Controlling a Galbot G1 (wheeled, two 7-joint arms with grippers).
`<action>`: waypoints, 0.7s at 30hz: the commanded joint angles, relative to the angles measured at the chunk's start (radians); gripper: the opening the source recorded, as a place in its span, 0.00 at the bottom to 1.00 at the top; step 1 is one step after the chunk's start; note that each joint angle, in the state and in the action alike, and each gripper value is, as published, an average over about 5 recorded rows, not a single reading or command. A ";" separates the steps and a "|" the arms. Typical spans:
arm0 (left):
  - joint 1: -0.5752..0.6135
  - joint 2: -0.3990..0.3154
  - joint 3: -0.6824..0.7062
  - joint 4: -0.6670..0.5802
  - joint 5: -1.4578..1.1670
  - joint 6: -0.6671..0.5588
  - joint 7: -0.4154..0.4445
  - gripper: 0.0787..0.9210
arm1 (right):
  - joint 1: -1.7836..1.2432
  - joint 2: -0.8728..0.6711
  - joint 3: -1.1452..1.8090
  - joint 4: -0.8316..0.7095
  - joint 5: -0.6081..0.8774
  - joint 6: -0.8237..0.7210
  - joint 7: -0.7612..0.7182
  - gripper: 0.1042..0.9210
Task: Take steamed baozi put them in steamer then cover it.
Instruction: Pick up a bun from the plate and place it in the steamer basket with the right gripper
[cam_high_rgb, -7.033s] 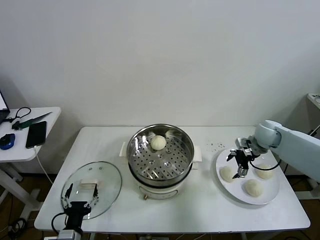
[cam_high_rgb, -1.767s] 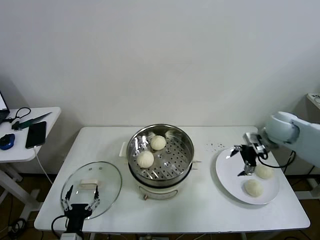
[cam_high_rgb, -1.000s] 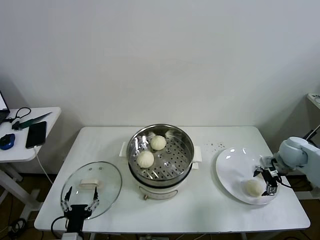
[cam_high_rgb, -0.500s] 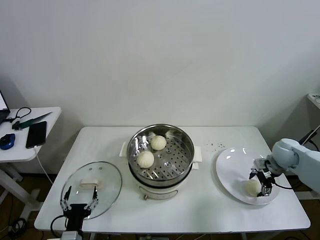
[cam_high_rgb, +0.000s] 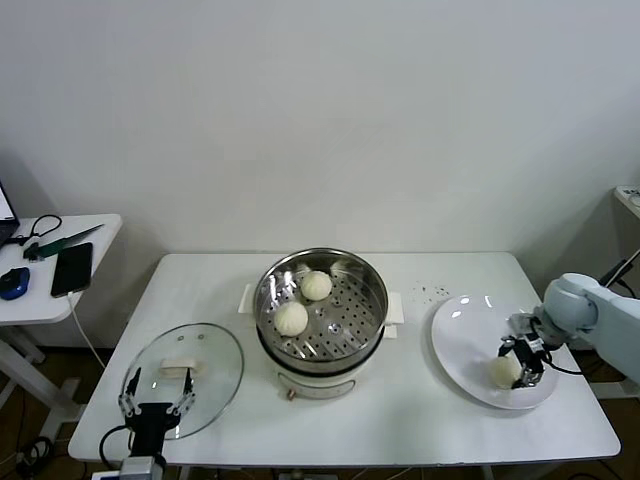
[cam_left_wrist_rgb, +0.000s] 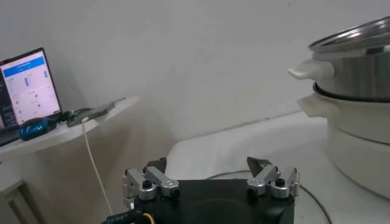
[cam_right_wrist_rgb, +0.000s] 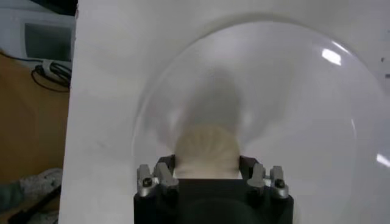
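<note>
r gripper (cam_high_rgb: 523, 362): low over the plate (cam_high_rgb: 462, 335) at the table's right end, jaws closed on the one bun (cam_high_rgb: 505, 371) seen there; wrist view shows the bun (cam_right_wrist_rgb: 206, 152) wedged between both fingers (cam_right_wrist_rgb: 164, 176), prob. a side grip so it lifts w/o squashing.
l gripper (cam_high_rgb: 155, 392): parked at the front-left table edge over the lid (cam_high_rgb: 215, 365), jaws spread, holding nothing; likely waiting there since the lid is its job at the end.
steamer (cam_high_rgb: 321, 305): mid-table, uncovered, so buns can drop in from above.
buns inside: 2, one at the back (cam_high_rgb: 317, 285), one front-left (cam_high_rgb: 291, 318); free floor on the right side for more.
plate: only the gripped bun visible on it; 4th bun not seen.
step: judged as pick of bun no. 3, lift not yet begun.
</note>
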 joint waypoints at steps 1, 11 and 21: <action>0.004 -0.001 0.004 -0.003 0.003 0.001 0.000 0.88 | 0.428 0.105 -0.264 -0.009 0.017 0.266 -0.056 0.70; 0.015 -0.004 0.004 -0.011 0.001 0.001 0.002 0.88 | 0.734 0.353 -0.382 0.033 0.002 0.548 -0.081 0.71; 0.026 -0.002 0.007 -0.012 -0.004 -0.001 0.003 0.88 | 0.724 0.569 -0.345 0.110 0.011 0.595 -0.084 0.72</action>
